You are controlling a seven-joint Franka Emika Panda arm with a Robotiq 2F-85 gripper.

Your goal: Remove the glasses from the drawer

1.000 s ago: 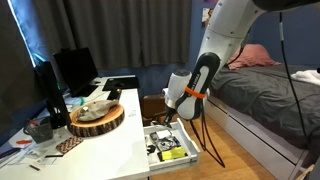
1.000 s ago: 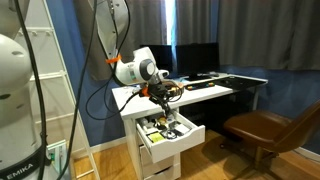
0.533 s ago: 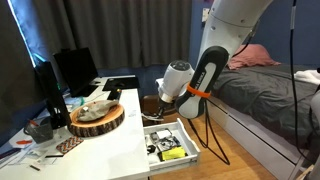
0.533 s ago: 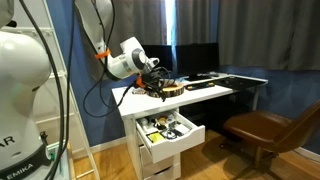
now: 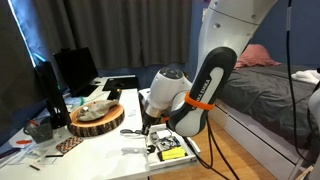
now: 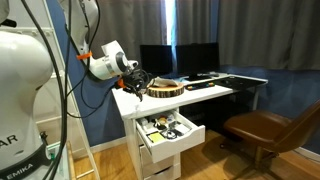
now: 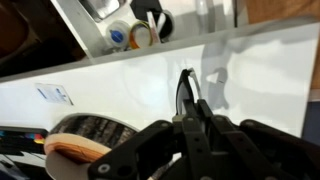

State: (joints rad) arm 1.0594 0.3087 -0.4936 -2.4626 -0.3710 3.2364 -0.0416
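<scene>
Swung away from the drawer (image 6: 172,147), the gripper (image 7: 188,116) now hangs over the white desk (image 7: 255,70), closed tight around the dark glasses (image 7: 184,86).

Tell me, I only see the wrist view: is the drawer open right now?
Observer: Yes. In an exterior view the drawer is pulled out from under the white desk.
Operator: I see the glasses pinched in my tool. What's inside the drawer?
Observer: A flat yellow item lies in it among dark clutter.
Operator: Could I bump into anything?
Observer: Probably not right away: a brown chair stands in front of the desk, well apart from the tool.
</scene>
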